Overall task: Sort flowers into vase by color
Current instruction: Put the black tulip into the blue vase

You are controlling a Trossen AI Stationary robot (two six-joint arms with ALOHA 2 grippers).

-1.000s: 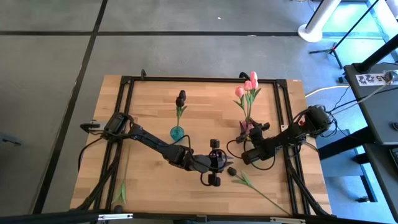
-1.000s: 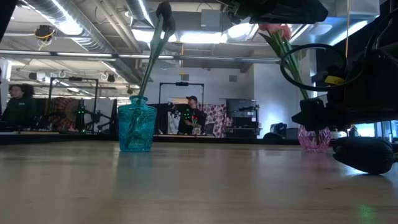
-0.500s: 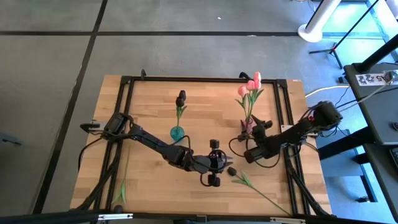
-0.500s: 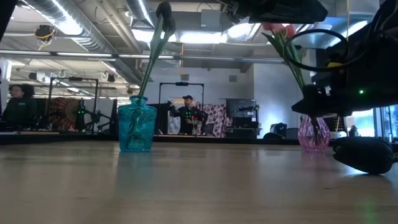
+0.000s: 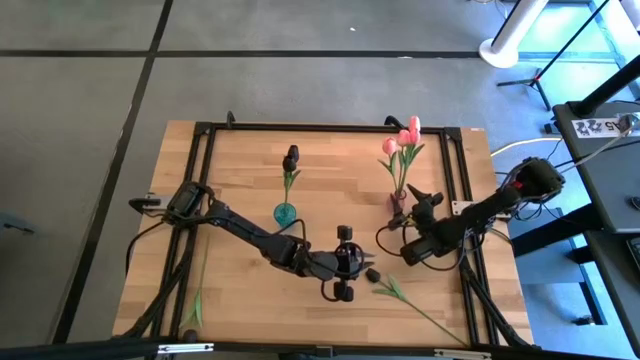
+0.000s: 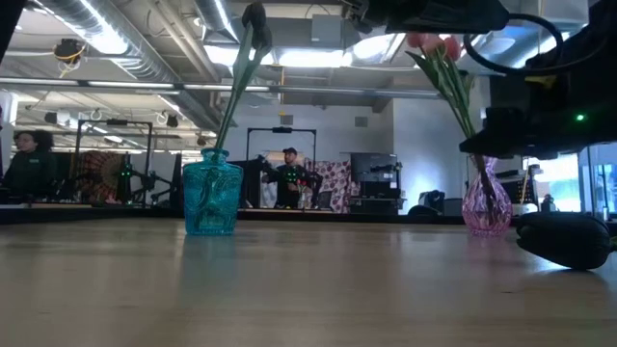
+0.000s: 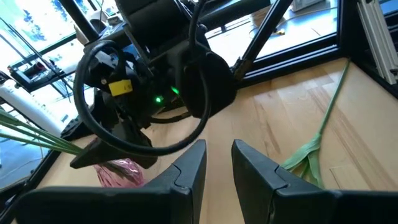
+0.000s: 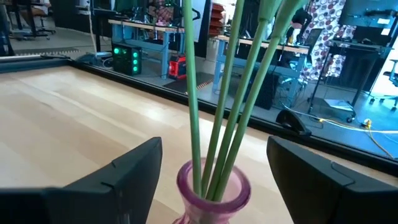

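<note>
My right gripper (image 5: 426,199) sat just beside the pink vase (image 8: 211,190), fingers wide apart with nothing between them; in the right wrist view the vase stood ahead between the two fingers, not touched. Four pink tulips (image 5: 401,139) stood in that vase, stems upright and bunched. One black tulip (image 5: 291,158) stood in the teal vase (image 6: 211,198), leaning slightly. My left gripper (image 7: 217,165) hovered low over the wooden table (image 5: 240,190) near its front middle, fingers a narrow gap apart, empty. A loose tulip (image 5: 410,304) lay flat on the table just right of that gripper, dark head (image 5: 373,275) near it, stem running toward the front right corner. Another loose stem (image 5: 197,300) lay at the front left edge.
</note>
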